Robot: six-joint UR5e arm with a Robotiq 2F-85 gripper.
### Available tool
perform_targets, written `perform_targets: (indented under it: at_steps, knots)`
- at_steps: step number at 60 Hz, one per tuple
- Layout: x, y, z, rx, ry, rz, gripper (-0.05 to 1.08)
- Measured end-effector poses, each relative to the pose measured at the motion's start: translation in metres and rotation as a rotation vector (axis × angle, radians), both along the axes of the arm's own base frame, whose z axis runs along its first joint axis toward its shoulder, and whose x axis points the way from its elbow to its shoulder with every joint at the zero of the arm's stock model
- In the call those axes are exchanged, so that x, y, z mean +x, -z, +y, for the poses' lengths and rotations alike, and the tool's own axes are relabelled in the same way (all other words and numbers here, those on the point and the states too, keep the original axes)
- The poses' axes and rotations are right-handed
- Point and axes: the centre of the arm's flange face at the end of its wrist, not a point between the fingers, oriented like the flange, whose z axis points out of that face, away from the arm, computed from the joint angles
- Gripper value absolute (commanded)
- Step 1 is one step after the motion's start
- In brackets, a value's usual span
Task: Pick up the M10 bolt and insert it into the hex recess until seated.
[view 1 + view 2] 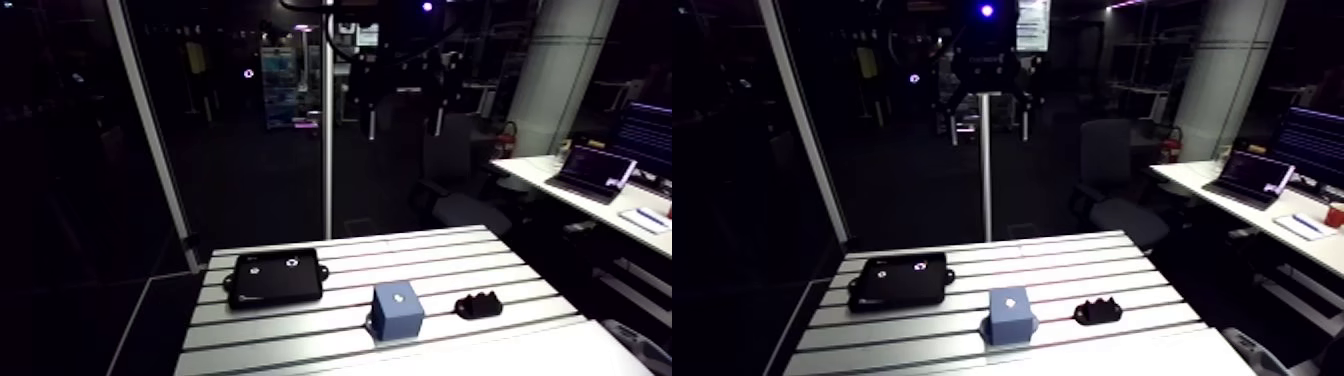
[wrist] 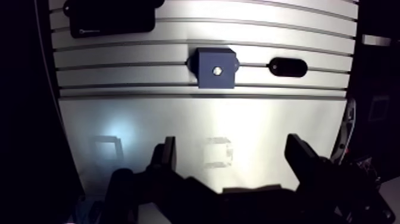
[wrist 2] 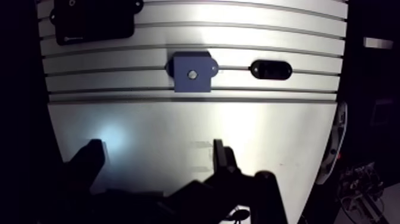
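Gripper (image 2: pixel 232 143) was spread wide with nothing between its fingers, well above the smooth front strip of the counter (image 2: pixel 149 113). Straight ahead of it, out on the slotted part, I saw a blue block (image 2: pixel 205 61) sitting upright. It had a small shiny round spot (image 2: pixel 216 70) in the middle of its top face. That spot was the only thing I could take for the bolt, but I couldn't tell whether it was a bolt head or a hole. A small black oval piece (image 2: pixel 288 67) lay beside the block on the same strip, close but not touching. A flat black box (image 2: pixel 113 15) sat further back on the block's other side, well apart. The gripper touched none of them.
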Motion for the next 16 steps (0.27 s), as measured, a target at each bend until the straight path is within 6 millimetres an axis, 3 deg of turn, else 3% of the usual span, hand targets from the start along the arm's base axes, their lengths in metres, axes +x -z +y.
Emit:
perform_targets:
  at_steps: [16]
  knots:
    - [-0.0021,0.0007,-0.0006,-0.004,-0.001,-0.001,0.01]
